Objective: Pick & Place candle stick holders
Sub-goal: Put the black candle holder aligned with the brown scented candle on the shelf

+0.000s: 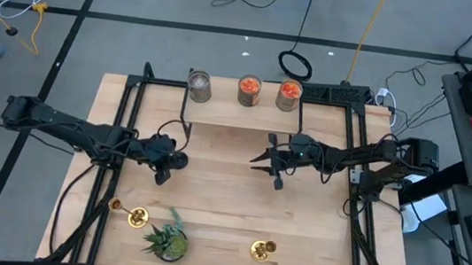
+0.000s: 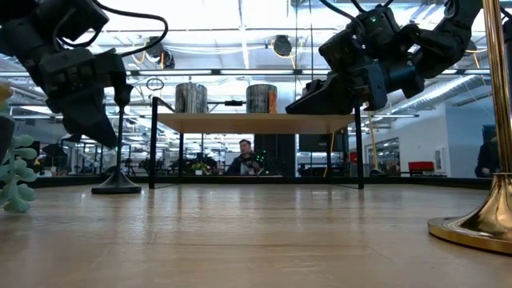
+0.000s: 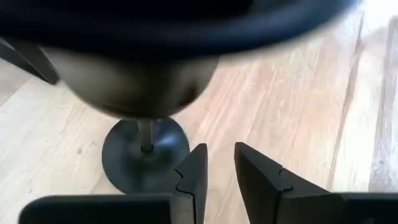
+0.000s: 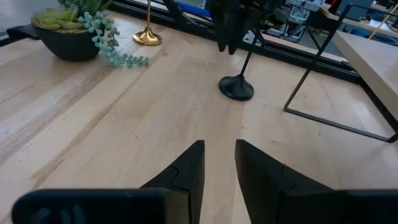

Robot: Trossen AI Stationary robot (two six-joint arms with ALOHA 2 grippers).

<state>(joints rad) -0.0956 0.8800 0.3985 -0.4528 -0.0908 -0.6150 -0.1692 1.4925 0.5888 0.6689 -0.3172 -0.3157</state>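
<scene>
Fingers [image 3: 193,180] of the left gripper [image 3: 217,180] stand slightly parted beside the black candle stick holder [image 3: 144,152], gripping nothing. It looks rigid and top-heavy; its thin stem suits pinching.

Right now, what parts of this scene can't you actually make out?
- Black candle holder: in the left wrist view its cup is a close blur.
- Gold candle holder: the low view's edge cuts off its top.
- Left gripper: too small from above to tell whether it touches the black holder.

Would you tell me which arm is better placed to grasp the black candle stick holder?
Left: the left gripper hangs right beside the black candle stick holder, while the right gripper hovers across the table.
</scene>
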